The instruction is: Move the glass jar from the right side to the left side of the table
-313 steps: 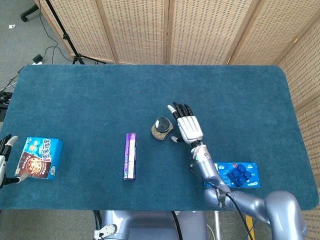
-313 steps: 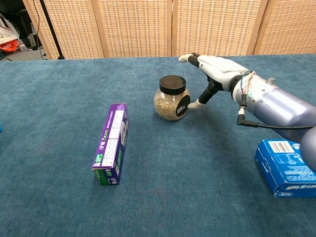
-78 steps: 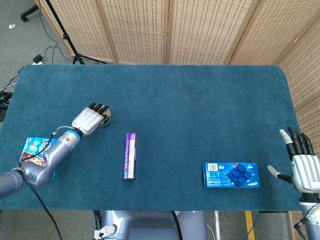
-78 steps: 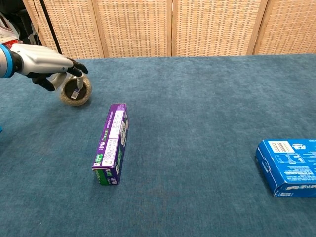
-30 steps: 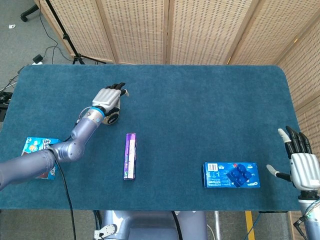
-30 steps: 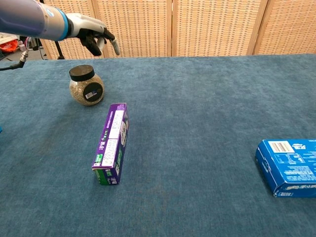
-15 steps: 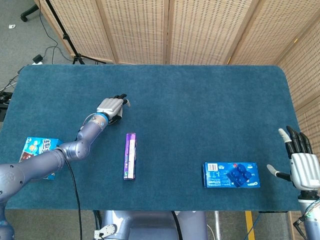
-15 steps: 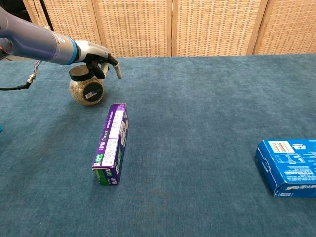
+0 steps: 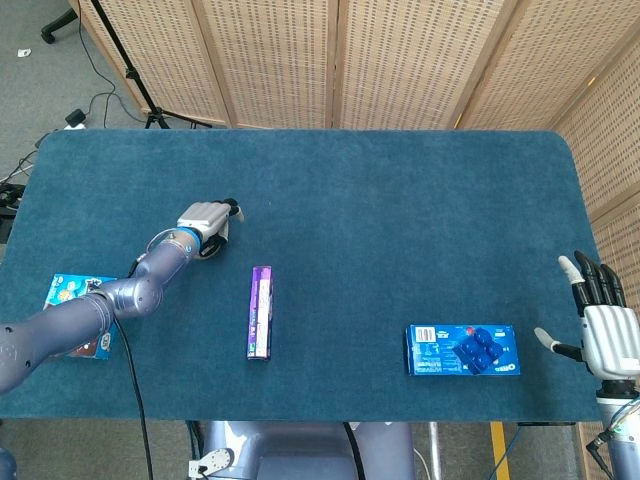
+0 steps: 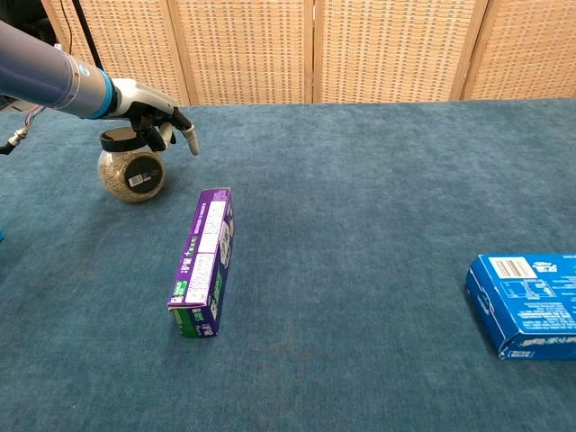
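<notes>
The glass jar (image 10: 131,177), round, filled with grain and capped with a black lid, stands on the left part of the blue table (image 10: 360,225), leaning slightly left. My left hand (image 10: 151,115) reaches over it from the left. Its curled fingers hold the lid's right edge while the thumb points down, clear of the glass. From the head view the left hand (image 9: 205,218) hides nearly all of the jar. My right hand (image 9: 601,335) hovers off the table's front right corner, fingers spread, holding nothing.
A purple carton (image 10: 205,259) lies lengthwise just right of and in front of the jar. A blue box (image 9: 463,350) sits front right, and a cookie box (image 9: 75,312) front left. Wicker screens (image 9: 340,60) stand behind the table.
The left hand came down onto the jar's lid after hovering above it. Hand and jar have since shifted left and nearer the front. The right hand rose and moved away to the right.
</notes>
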Controlling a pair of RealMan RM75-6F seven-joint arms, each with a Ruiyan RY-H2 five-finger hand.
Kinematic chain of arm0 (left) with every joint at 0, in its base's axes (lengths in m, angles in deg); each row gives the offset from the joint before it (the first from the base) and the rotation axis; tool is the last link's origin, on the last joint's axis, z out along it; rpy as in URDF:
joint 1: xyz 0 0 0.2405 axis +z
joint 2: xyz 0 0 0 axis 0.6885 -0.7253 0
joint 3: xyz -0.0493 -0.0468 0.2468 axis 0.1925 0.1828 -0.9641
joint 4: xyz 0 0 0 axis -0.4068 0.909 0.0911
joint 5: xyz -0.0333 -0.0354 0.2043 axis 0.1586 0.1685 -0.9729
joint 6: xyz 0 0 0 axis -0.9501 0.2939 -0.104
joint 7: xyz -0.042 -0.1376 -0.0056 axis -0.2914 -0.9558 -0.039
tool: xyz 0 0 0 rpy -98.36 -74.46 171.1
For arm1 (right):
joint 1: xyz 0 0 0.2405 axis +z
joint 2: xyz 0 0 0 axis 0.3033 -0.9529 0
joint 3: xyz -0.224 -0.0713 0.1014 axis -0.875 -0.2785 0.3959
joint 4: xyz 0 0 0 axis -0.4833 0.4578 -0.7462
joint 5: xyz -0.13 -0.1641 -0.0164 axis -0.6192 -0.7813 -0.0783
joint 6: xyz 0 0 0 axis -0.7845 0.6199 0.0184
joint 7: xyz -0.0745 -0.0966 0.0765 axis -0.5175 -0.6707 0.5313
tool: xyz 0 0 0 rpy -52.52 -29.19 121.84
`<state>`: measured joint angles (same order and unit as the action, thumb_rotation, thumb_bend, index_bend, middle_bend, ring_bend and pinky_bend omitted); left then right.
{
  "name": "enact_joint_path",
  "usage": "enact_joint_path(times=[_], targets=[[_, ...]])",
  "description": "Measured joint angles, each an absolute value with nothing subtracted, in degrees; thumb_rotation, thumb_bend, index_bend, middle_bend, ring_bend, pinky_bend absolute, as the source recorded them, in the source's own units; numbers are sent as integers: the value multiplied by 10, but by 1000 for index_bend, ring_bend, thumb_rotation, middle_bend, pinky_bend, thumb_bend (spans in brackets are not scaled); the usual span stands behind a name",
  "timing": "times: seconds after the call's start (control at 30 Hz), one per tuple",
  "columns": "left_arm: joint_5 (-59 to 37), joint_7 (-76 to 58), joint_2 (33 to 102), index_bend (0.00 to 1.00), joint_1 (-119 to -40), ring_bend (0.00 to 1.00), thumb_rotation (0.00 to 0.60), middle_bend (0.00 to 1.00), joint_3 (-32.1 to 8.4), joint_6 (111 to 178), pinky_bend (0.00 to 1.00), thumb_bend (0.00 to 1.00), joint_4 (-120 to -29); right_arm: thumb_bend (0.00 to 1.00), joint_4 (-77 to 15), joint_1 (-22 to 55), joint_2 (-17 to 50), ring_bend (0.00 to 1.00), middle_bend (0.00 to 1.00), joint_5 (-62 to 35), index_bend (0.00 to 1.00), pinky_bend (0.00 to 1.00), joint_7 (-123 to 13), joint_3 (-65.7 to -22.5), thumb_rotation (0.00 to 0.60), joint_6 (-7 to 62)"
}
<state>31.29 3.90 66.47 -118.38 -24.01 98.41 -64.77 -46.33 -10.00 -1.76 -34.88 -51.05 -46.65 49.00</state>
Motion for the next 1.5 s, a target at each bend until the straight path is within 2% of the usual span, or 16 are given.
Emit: enact_joint_path(times=[0.2, 0.47, 0.67, 0.9, 1.03, 1.5], targets=[[306, 25, 649, 288, -1193, 121, 600, 130, -261, 974, 259, 1000, -671, 0, -464, -100, -17, 0, 0, -349, 0, 0, -511, -466, 600, 491], [282, -6, 600, 288, -1190, 121, 600, 130, -262, 973, 261, 1000, -734, 0, -466, -101, -21, 0, 0, -350, 0, 0, -504, -466, 600, 492], [228, -32, 557, 288, -1170, 121, 600, 130, -251, 986, 261, 1000, -796, 0, -467, -103, -23, 0, 0, -354, 0, 0, -499, -467, 600, 495], [165, -64, 533, 289, -1130, 121, 600, 130, -219, 1037, 261, 1000, -825, 0, -469, -104, -25, 0, 0, -359, 0, 0, -496, -469, 600, 498], [146, -84, 515, 289, -1109, 121, 600, 130, -209, 1040, 261, 1000, -826, 0, -470, -105, -26, 0, 0, -362, 0, 0, -494, -470, 600, 500], [107, -117, 518, 288, -1069, 121, 600, 130, -220, 1000, 261, 1000, -778, 0, -472, -104, -26, 0, 0, -364, 0, 0, -495, -471, 600, 499]])
